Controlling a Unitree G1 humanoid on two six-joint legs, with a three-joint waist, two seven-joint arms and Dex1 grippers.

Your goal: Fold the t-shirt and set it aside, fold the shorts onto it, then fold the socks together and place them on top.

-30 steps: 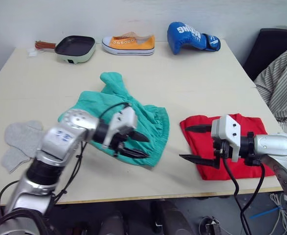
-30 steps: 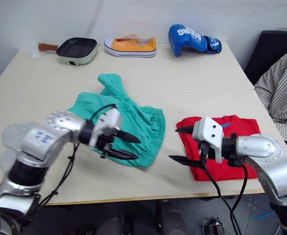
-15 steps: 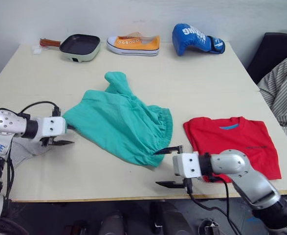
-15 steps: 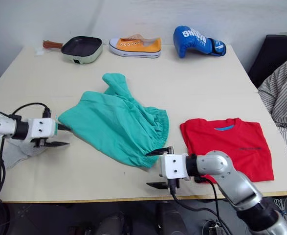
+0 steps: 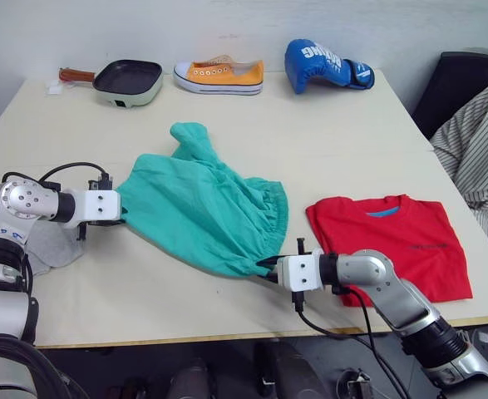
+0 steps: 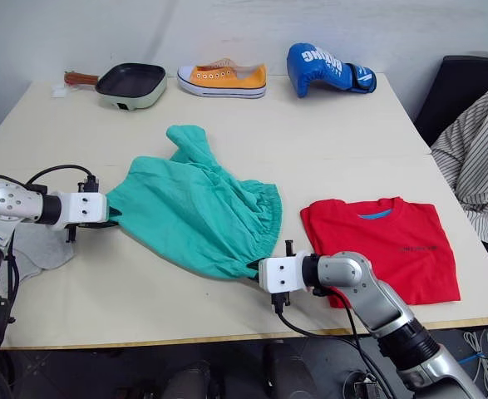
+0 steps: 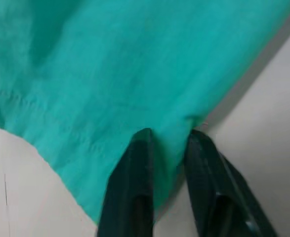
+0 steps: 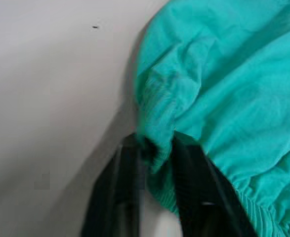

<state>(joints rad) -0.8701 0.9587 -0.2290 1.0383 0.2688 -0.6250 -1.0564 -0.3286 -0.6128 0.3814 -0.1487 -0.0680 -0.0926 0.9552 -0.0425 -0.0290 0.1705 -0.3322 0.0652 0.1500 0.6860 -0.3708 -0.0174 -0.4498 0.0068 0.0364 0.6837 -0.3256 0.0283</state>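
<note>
Both grippers have been brought onto the shorts since half a second ago, when their fingers stood apart and short of the cloth. The left gripper is now closing on the hem at the shorts' left corner, and the right gripper is closing on a bunched fold of the elastic waistband at the near corner. The shorts are seen as a teal-green garment spread slantwise across the middle of the table, rumpled, with one leg twisted up toward the far side and the gathered waistband running along the right edge. The t-shirt lies flat and red near the table's front right, just beside the waistband but apart from it, its collar turned toward the far side. The socks are made out as grey knit at the left edge of the table, largely hidden behind the left arm, so that it cannot be told whether they lie together or apart. Along the far edge a pan, an orange shoe and a blue boxing glove are lined up. Striped cloth is cut off at the right border.
</note>
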